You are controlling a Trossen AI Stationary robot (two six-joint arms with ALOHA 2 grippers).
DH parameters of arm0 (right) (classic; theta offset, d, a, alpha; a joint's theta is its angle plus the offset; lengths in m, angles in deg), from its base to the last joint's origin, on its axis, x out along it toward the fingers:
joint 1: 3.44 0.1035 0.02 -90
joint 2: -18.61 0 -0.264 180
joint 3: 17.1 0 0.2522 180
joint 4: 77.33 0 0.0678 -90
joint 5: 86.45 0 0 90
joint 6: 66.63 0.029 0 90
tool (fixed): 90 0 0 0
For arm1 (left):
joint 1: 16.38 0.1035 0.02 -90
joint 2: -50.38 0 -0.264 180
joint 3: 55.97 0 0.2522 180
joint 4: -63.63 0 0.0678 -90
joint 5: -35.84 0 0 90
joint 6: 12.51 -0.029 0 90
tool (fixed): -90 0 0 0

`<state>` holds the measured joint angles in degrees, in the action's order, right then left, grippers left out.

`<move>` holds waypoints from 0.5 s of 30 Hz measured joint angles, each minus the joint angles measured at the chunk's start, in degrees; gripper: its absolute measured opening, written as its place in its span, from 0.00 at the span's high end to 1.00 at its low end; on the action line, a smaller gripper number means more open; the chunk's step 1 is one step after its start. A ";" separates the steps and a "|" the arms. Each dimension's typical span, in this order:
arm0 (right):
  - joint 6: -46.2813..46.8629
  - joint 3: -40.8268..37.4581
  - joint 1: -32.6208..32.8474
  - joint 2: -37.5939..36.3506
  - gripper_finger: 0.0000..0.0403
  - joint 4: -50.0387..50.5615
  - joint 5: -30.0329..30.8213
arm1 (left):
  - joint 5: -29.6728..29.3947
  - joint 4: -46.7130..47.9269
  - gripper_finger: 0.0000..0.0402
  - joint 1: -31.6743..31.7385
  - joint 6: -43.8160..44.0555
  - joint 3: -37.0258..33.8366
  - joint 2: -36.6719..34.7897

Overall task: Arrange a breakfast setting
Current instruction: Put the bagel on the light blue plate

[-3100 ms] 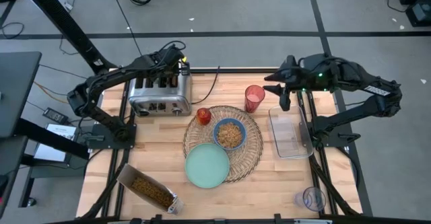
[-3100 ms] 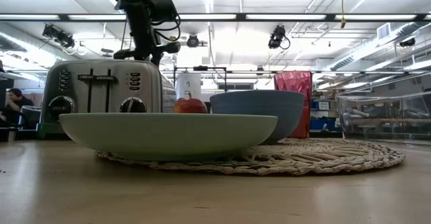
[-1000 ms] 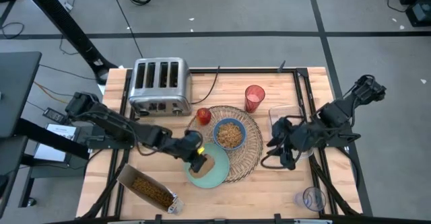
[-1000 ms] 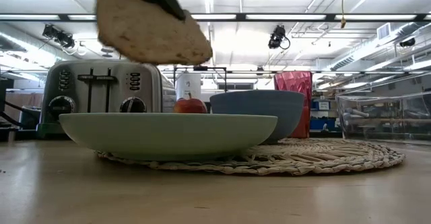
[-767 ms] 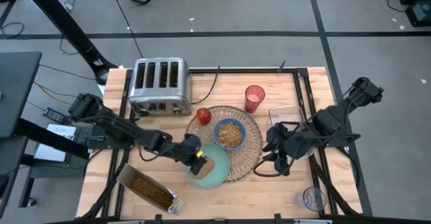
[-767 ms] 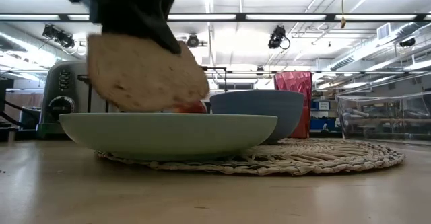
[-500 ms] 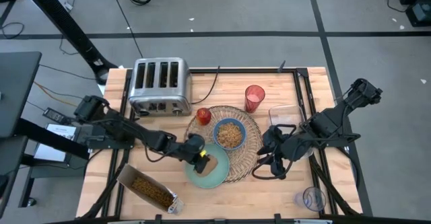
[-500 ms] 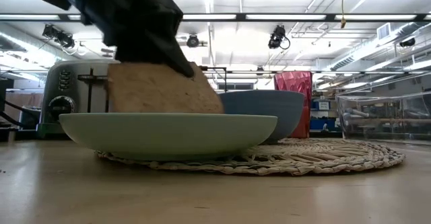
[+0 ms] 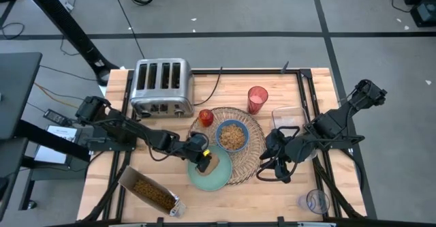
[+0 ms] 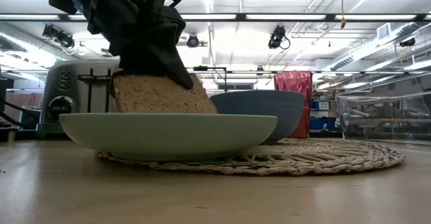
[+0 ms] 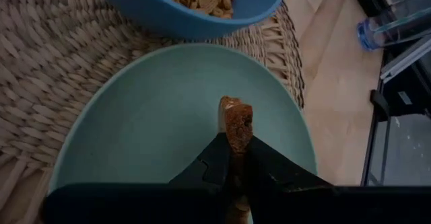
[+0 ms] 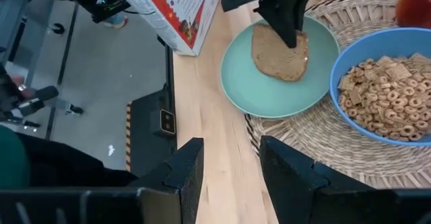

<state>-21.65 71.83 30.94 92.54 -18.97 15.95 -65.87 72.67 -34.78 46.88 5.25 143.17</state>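
While the left gripper [image 9: 202,157] hung over the pale green plate [image 9: 204,177], its fingers were clamped on the toast slice [image 10: 161,94], whose lower edge sat down inside the plate. Not let go yet! On the woven placemat [image 9: 253,148] the blue bowl [image 9: 231,135] already held cereal, with the plate just beside it and the small red fruit [image 9: 206,117] at the mat's far rim. Off the mat, the red cup [image 9: 257,99] stood near the toaster [image 9: 161,86]. Over by the mat's right edge, high above the counter [image 9: 272,189], the right gripper [image 12: 229,177] had its fingers apart, nothing between them. No spoon showed anywhere, so releasing the toast and fetching cutlery looked left.
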 joint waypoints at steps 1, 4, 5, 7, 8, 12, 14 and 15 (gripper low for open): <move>-0.03 0.00 0.00 -0.02 0.62 0.00 0.00 | 0.03 0.29 0.89 0.00 0.00 0.00 0.00; -0.82 -0.02 -0.01 -0.18 0.62 -0.01 -0.07 | -0.01 0.68 0.84 0.02 -0.03 0.00 0.00; -1.77 -0.02 -0.02 -0.46 0.62 -0.02 -0.08 | 0.01 0.72 0.82 0.02 -0.11 0.00 0.00; -3.59 -0.02 -0.36 -1.34 0.62 -0.02 -0.22 | 0.07 0.76 0.78 0.02 -0.95 0.00 0.00; -3.87 -0.02 -0.62 -1.99 0.62 -0.02 -0.20 | 0.24 0.81 0.75 0.05 -1.44 0.00 0.00; -4.76 -0.02 -1.99 -5.61 0.62 -0.11 -0.16 | 1.43 1.87 0.64 1.33 -2.23 0.00 -0.39; -5.97 -0.02 -2.40 -7.60 0.62 -0.09 0.56 | 2.61 2.82 0.59 2.27 -3.12 0.00 -1.40; -6.58 -0.02 -2.41 -8.54 0.62 -0.09 1.54 | 3.42 2.29 0.56 2.81 -3.45 0.02 -1.84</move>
<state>-28.23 71.81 28.53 84.00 -19.06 17.49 -62.45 74.95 -31.97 43.43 5.28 141.33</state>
